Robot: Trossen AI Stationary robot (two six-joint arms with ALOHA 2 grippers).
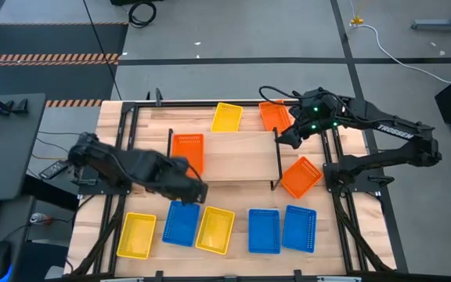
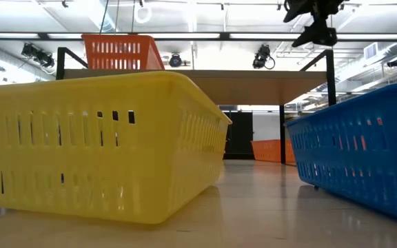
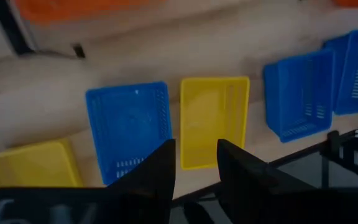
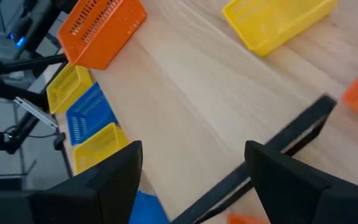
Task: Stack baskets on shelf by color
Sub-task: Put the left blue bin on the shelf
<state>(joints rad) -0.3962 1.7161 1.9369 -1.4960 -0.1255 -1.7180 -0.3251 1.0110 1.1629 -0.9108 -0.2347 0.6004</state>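
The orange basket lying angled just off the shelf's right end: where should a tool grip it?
Grip the orange basket by one long rim wall, from straight above: it sits open side up, and its thin mesh wall fits between fingers. The right tool is nearest.

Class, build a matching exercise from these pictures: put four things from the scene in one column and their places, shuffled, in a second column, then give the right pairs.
Things
1. orange perforated plastic basket lying alone
2. yellow perforated plastic basket lying alone
3. left hand
4. right hand

Places
A. on the tabletop behind the shelf
B. over the right end of the low light-wood shelf
C. on the shelf's left end
D. above the front row of baskets, by a blue one

Pairs: 1-C, 2-A, 3-D, 4-B
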